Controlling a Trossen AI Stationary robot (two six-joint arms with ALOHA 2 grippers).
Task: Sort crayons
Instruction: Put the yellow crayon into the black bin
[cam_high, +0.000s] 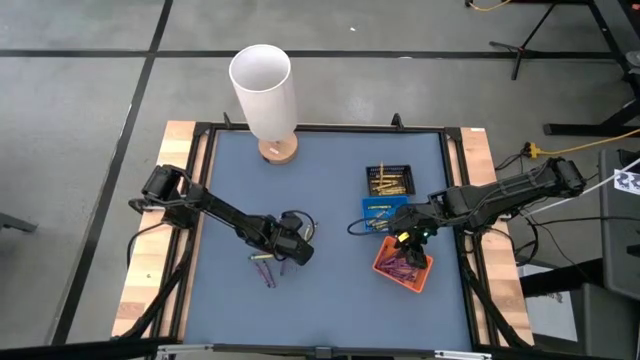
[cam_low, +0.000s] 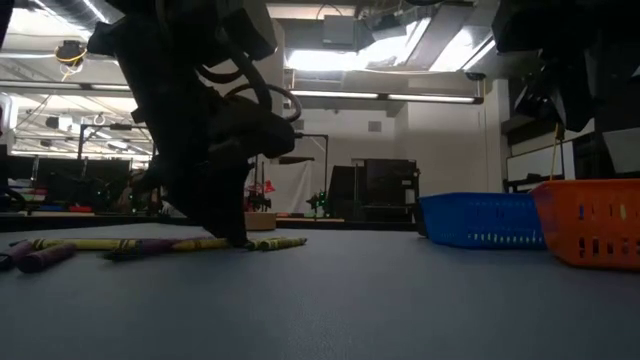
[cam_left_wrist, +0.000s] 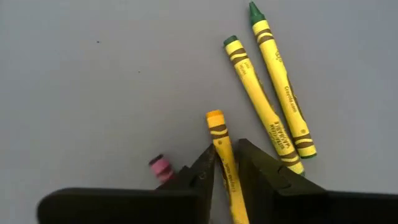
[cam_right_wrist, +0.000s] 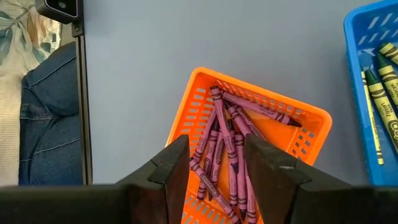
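Several crayons lie on the blue-grey table (cam_high: 330, 300) near my left gripper (cam_high: 287, 252). In the left wrist view a yellow crayon with an orange tip (cam_left_wrist: 218, 132) sits between my left gripper's (cam_left_wrist: 226, 167) fingers. Two yellow crayons with green tips (cam_left_wrist: 260, 99) lie flat beyond it, and a pink crayon end (cam_left_wrist: 160, 167) shows beside one finger. My right gripper (cam_right_wrist: 214, 163) hangs open above the orange tray (cam_right_wrist: 186, 106), which holds purple crayons (cam_right_wrist: 229, 146). My left gripper pinches the orange-tipped yellow crayon by the two long sides of its wrapper (cam_left_wrist: 225, 163), back from the tip. The fingers slant down from above. The crayon lies flat on the table, its tip pointing away from the gripper.
A blue tray (cam_high: 384, 211) with yellow crayons and a black tray (cam_high: 390, 180) stand beyond the orange tray (cam_high: 404, 268) on the right. A tall white cylinder (cam_high: 264, 88) on a wooden base stands at the far edge. A person's jeans (cam_right_wrist: 53, 118) show beside the table.
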